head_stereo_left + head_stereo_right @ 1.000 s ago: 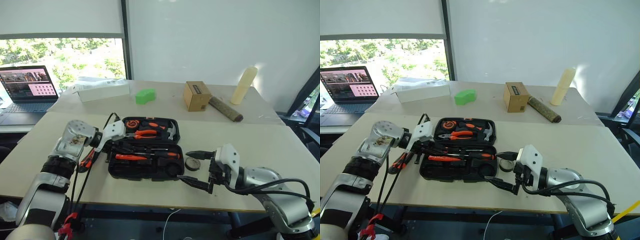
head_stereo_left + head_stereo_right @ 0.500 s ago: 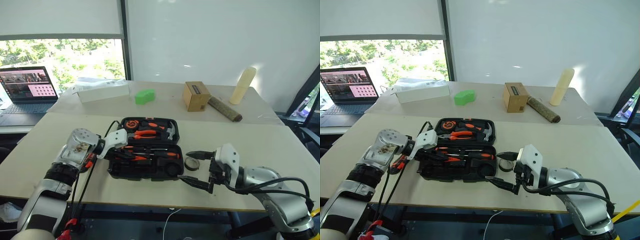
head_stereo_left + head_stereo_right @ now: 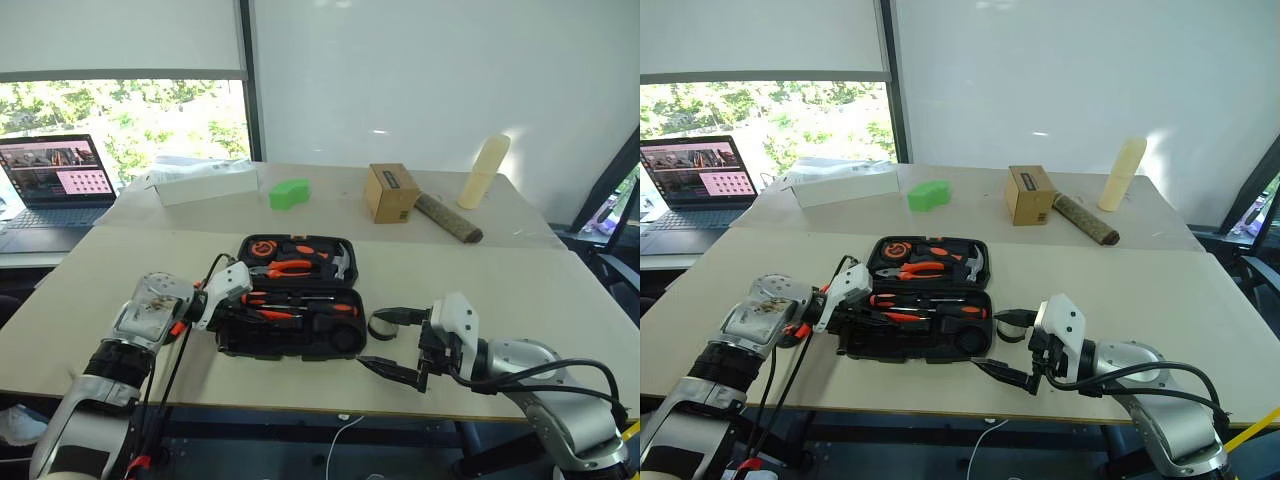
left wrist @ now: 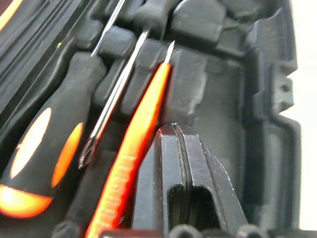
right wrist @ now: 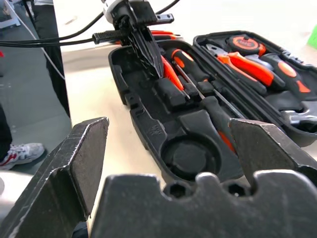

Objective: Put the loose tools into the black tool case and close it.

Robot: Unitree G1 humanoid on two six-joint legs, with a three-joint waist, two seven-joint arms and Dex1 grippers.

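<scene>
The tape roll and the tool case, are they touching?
Apart. The left eye view shows bare table between the tape roll and the tool case.

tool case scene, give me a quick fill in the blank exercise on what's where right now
1. The flat black plastic tool case lies on the table with its lid ____.
2. The small black tape roll lies on the table just outside the case, on the side of the robot's ____ gripper.
3. The fingers of the left gripper are ____, beside the slim orange tool inside the case.
4. The round moulded slot in the case is ____.

Missing words: open; right; shut; empty
</scene>
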